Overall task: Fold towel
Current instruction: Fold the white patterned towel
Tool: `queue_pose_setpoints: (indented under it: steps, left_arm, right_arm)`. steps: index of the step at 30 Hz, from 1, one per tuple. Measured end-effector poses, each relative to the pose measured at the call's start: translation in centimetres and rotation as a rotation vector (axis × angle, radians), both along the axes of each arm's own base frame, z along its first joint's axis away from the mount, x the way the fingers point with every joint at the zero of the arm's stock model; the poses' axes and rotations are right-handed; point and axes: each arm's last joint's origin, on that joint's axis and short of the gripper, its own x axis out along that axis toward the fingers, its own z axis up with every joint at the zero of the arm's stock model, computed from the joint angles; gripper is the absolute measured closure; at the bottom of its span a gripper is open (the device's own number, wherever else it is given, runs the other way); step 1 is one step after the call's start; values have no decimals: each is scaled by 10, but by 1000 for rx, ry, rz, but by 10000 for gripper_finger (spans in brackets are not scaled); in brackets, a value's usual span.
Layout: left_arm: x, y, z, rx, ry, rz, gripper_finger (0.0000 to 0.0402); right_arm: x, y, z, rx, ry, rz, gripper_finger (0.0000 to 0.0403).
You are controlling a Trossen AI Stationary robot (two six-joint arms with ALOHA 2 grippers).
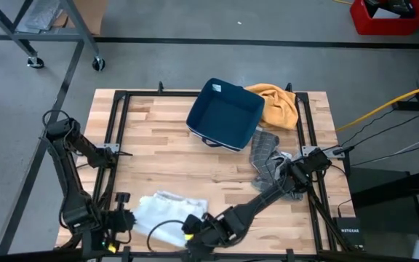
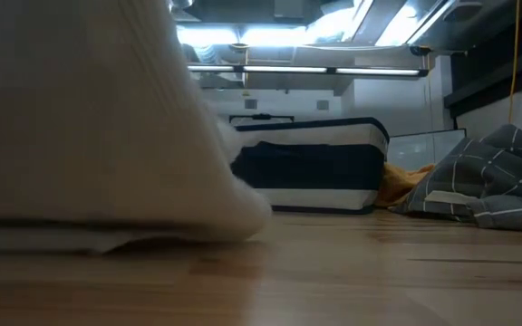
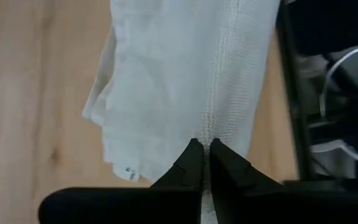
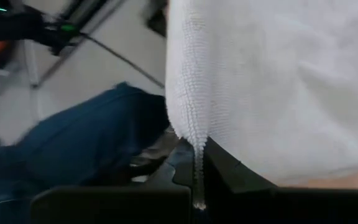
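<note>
Here, both the left end effector (image 3: pixel 205 163) and right end effector (image 4: pixel 194 163) pinch the white towel's (image 1: pixel 167 212) edge.

Three towels (image 1: pixel 167 212), one bin (image 1: pixel 225 114)

Two dark jointed arms (image 1: pixel 71 167) trailing black cables, with what looks like yellow marking near one wrist

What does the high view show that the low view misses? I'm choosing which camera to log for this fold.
Only the high view shows both arms: the left gripper and right gripper, each shut on the white towel at the table's near edge. Only the low view shows the lit room behind. Both share the towel, the navy bin, the orange cloth and the grey checked cloth.
</note>
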Motion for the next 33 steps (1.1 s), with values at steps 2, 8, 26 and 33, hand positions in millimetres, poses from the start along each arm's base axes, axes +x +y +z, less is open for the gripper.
queue_pose_setpoints:
  steps: [2,8,26,33]
  left_arm:
    - [-1,-2,0,-12,-7,-4,399]
    - [5,3,1,43,-46,1,398]
    - [38,45,-9,264,-15,172,398]
    - [32,34,-10,132,81,129,396]
  right_arm:
    - [-2,6,2,14,-18,-8,388]
    - [-7,5,-2,-57,6,-50,388]
    - [0,-50,-16,-260,219,-144,385]
    - [2,-34,-11,-135,169,-78,384]
